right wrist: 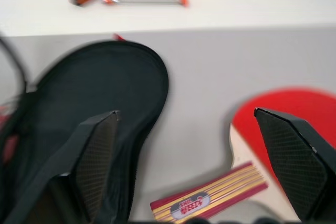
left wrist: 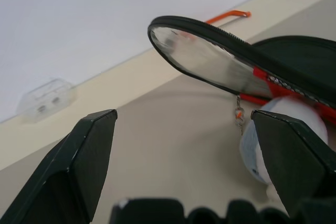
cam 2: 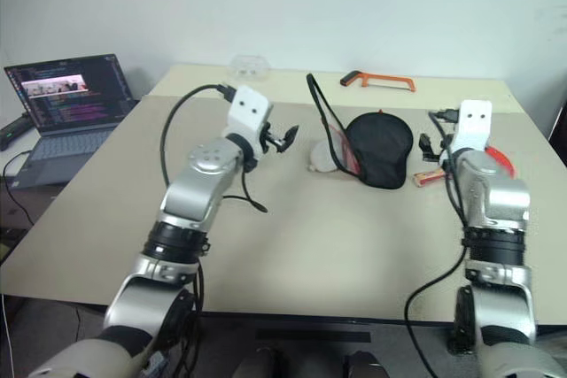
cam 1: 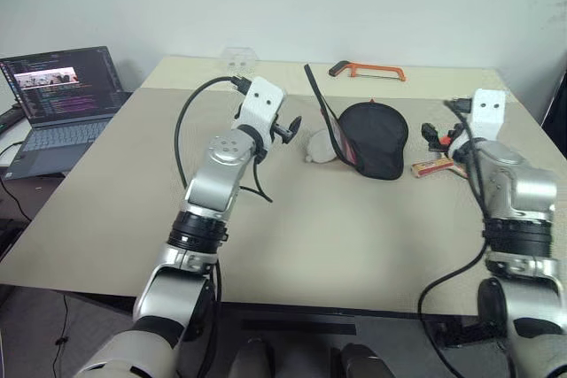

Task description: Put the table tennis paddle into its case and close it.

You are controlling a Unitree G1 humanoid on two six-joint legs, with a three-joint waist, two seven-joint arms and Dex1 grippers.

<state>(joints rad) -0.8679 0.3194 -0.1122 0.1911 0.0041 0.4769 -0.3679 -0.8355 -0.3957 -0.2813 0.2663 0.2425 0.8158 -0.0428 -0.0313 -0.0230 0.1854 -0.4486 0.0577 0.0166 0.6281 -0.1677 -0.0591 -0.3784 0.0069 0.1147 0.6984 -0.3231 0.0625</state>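
Table (cam 1: pixel 354 245) carries one paddle (right wrist: pixel 294 114), one case (cam 1: pixel 376 139), one hacksaw (cam 1: pixel 368 70).

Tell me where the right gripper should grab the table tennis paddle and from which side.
Take the table tennis paddle by its striped wooden handle. It lies flat on the table to the right of the case, handle pointing toward the case and red face away from it. The open right gripper probably does best coming from above, fingers across the handle's narrow width; the flat blade offers little to pinch.

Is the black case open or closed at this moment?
Open. The case has its flap lifted up, with the shiny inside visible in the left wrist view, and the paddle lies outside on the table.
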